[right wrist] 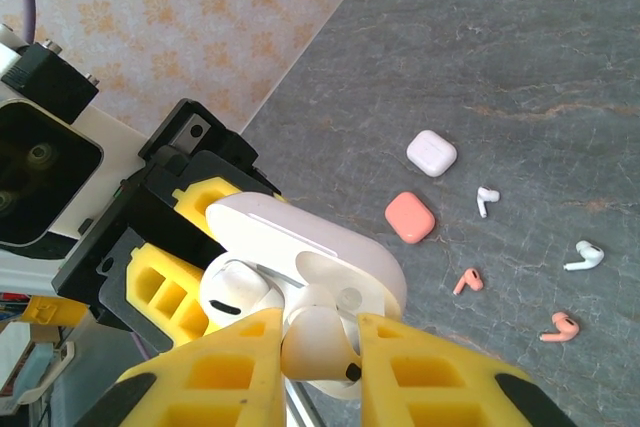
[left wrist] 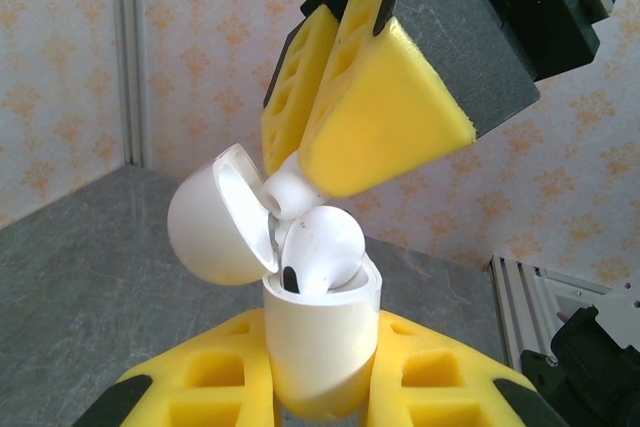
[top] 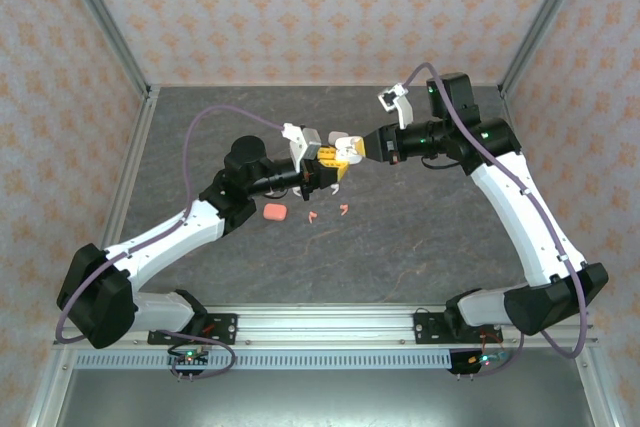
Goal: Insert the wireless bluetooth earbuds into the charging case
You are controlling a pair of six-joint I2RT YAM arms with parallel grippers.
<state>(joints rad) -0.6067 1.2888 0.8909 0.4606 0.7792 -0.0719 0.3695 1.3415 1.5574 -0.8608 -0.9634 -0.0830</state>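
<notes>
Above the middle of the table my left gripper (top: pixel 322 175) (left wrist: pixel 322 372) is shut on a white charging case (left wrist: pixel 320 337), held upright with its lid (left wrist: pixel 212 219) swung open. One white earbud (left wrist: pixel 322 245) sits in the case, its head sticking out. My right gripper (top: pixel 347 147) (right wrist: pixel 320 347) is shut on a second white earbud (right wrist: pixel 318 339) (left wrist: pixel 285 193) and holds it at the case's mouth, beside the first one. On the table lie two salmon earbuds (right wrist: pixel 467 282) (right wrist: pixel 560 327) and two white earbuds (right wrist: pixel 486 199) (right wrist: pixel 585 257).
A salmon case (right wrist: pixel 409 217) (top: pixel 275 212) and a small white case (right wrist: pixel 431 152) lie shut on the dark table (top: pixel 420 237), near the loose earbuds. Metal frame posts (top: pixel 105 22) and patterned walls close in the workspace.
</notes>
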